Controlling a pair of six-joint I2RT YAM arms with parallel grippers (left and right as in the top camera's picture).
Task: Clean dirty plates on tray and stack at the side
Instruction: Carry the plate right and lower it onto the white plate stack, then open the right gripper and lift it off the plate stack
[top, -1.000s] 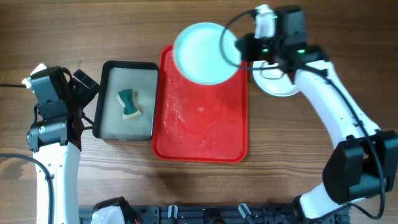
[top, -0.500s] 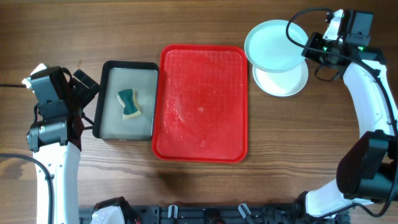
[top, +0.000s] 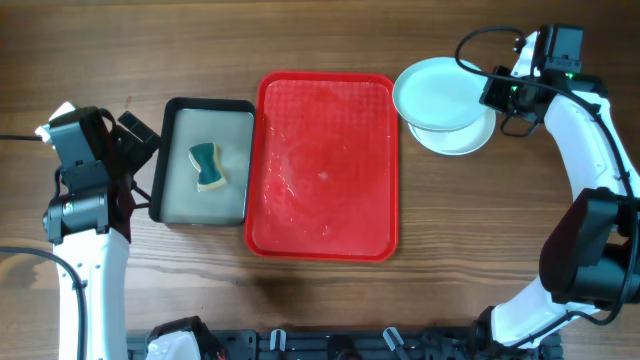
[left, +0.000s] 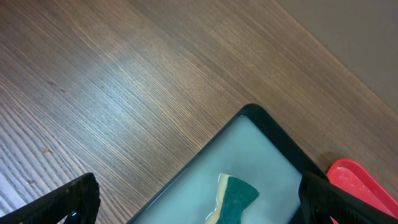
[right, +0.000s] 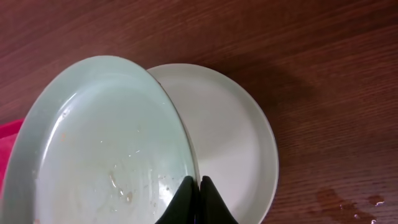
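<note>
My right gripper (top: 489, 93) is shut on the right rim of a pale mint plate (top: 433, 92). It holds the plate tilted just over a white plate (top: 468, 140) that lies on the table right of the red tray (top: 322, 165). In the right wrist view the fingers (right: 194, 191) pinch the mint plate (right: 106, 149), which shows small wet smears, with the white plate (right: 230, 137) under it. The red tray carries no plates. I see only two plates. My left gripper (top: 138, 135) is open and empty at the left.
A black-rimmed grey tray (top: 180, 205) with a green and yellow sponge (top: 207, 166) stands left of the red tray. In the left wrist view the sponge (left: 233, 200) lies between my open fingers (left: 199, 199). The red tray's surface looks wet.
My right arm has carried the mint plate from over the red tray's far edge to the right and lowered it over the white plate. The left arm has not moved.
</note>
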